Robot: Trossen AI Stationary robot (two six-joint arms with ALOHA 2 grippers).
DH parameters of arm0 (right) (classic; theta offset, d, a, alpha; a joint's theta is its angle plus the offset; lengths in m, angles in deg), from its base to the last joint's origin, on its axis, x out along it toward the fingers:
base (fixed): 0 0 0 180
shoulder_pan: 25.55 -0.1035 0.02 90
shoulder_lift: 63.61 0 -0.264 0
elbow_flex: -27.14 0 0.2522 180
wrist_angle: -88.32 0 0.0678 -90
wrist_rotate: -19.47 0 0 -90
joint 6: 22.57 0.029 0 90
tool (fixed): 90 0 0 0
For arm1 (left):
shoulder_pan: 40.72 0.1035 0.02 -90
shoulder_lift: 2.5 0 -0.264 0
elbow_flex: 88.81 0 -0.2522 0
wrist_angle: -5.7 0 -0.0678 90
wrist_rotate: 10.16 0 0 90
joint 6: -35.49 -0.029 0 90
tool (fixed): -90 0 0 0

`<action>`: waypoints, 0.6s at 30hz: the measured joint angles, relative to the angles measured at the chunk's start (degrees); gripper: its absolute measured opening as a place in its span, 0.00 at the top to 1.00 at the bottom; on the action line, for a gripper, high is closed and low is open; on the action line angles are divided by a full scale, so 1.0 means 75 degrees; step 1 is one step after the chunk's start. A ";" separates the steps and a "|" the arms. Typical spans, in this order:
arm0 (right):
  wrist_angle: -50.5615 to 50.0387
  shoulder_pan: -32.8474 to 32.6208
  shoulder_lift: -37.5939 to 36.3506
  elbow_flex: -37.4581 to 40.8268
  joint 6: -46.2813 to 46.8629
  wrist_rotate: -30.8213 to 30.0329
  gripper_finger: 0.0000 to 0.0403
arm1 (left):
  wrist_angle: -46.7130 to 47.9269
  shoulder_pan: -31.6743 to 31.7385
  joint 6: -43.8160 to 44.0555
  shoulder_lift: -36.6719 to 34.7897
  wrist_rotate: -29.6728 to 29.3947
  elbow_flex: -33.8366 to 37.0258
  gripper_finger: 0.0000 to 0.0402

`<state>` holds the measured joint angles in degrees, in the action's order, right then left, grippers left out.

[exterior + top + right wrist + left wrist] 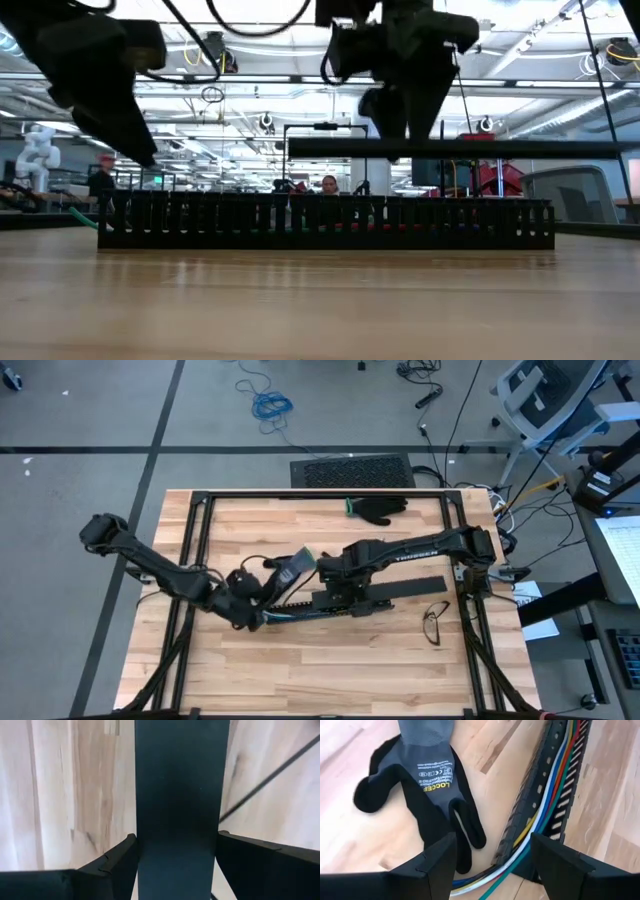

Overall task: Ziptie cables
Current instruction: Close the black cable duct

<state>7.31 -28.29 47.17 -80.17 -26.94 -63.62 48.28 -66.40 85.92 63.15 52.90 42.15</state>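
Observation:
The cables [547,805], white, red, blue, green and yellow, lie along the inside of a black slotted channel [330,222] and spill out of its end. The channel rests on the table in the middle [300,610]. My left gripper [492,865] hovers open above that end, its fingers on either side of the emerging cables and touching nothing. My right gripper [335,575] points down over the channel and is shut on a long flat black strip [450,148]. My right gripper pinches the flat black strip across its width, one finger on each long edge [140,855]. The fingers come from above, pointing down, and lie across the strip, nearer its left end. The strip hangs level, lifted clear above the channel.
A grey and black work glove [427,780] lies flat on the table right beside the channel's end, under my left gripper. A second dark glove [380,508] lies near the far edge. A pair of glasses [435,622] lies at the right. A black frame [200,500] rims the table.

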 joint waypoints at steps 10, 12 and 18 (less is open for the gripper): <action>0.1003 -0.0048 0.0000 0.0875 0.0569 0.0064 0.42 | -0.0676 -0.0174 -0.0157 -0.0009 -0.0381 0.0001 0.39; 0.1027 -0.0050 0.0000 0.0876 0.0405 0.0062 0.42 | -0.0946 -0.0174 -0.0153 -0.0010 -0.0494 0.0001 0.39; 0.1079 -0.0073 0.0000 0.0876 -0.0235 0.0056 0.42 | -0.1581 -0.0174 0.0160 0.0054 -0.0842 0.0001 0.39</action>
<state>15.40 -28.84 47.17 -73.60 -28.71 -63.20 36.42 -67.70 87.11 63.56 46.58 42.16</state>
